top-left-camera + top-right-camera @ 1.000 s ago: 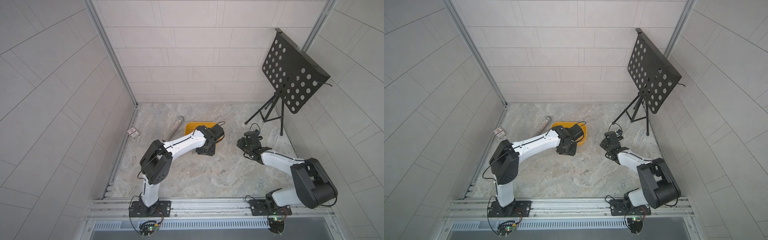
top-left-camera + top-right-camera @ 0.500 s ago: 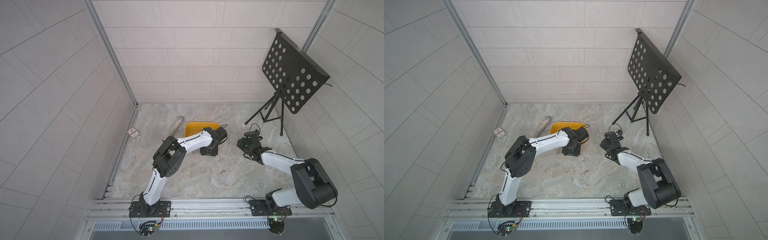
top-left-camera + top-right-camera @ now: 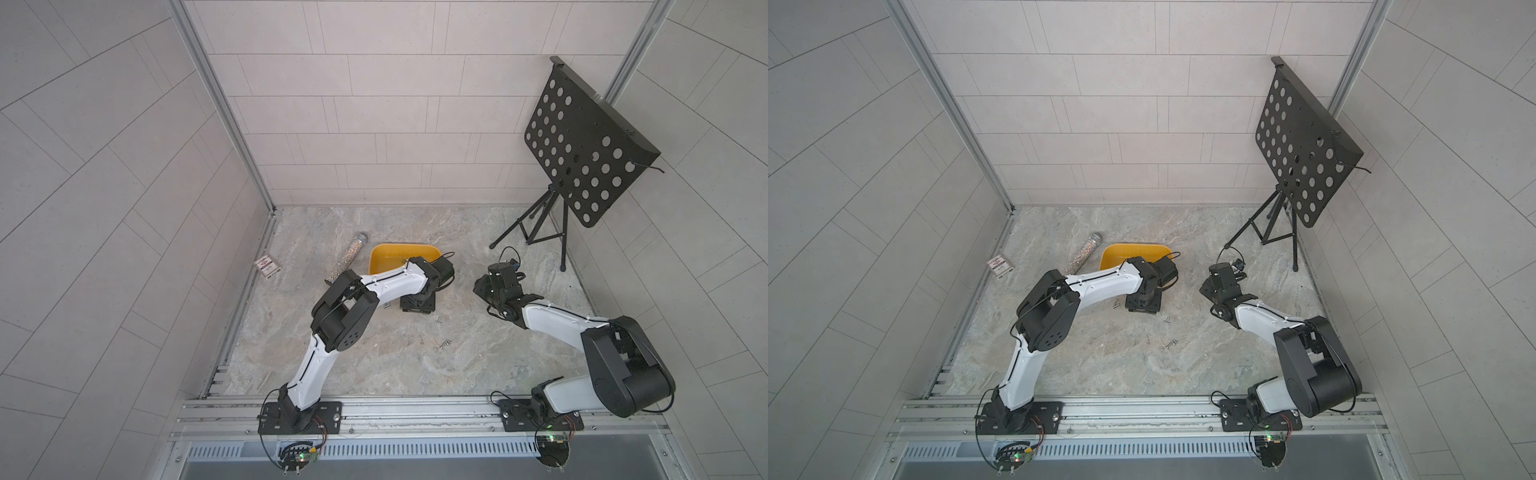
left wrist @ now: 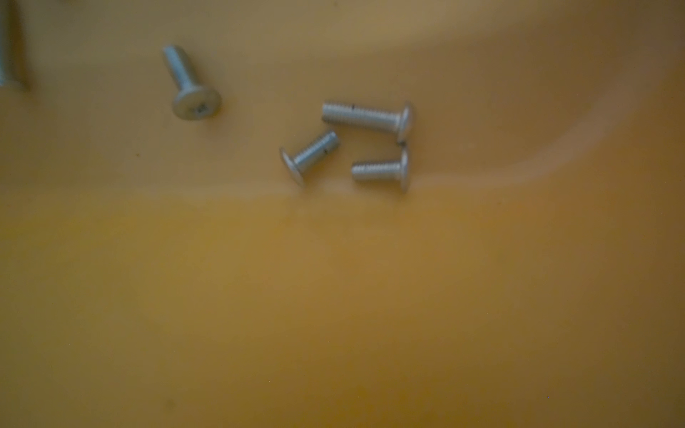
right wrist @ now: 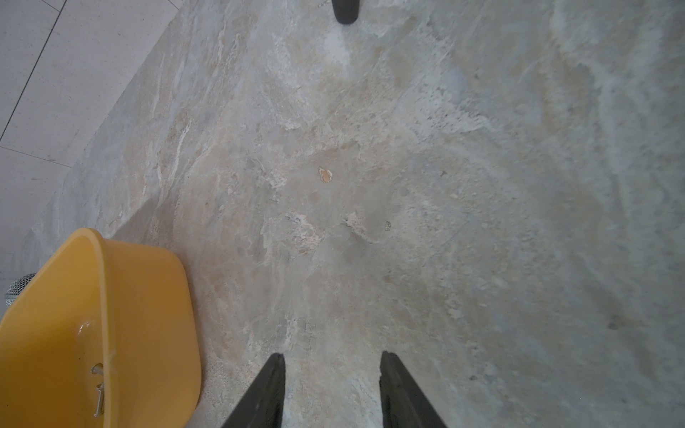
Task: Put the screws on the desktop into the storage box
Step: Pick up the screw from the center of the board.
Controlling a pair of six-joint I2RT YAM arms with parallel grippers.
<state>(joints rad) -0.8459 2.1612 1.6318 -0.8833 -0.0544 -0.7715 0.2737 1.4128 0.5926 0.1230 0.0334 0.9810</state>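
Silver screws (image 4: 367, 116) lie some in the storage box (image 5: 103, 281), some loose on the desktop (image 5: 407, 185), where our spread right gripper (image 5: 331, 355) or left gripper (image 3: 417, 306), its jaws unreadable, could flick them away.

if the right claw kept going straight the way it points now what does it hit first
Most likely the bare desktop: the right claw, open and empty, aims at plain marble. The storage box sits off to the side; a black stand foot lies farther ahead. Depth is unclear.
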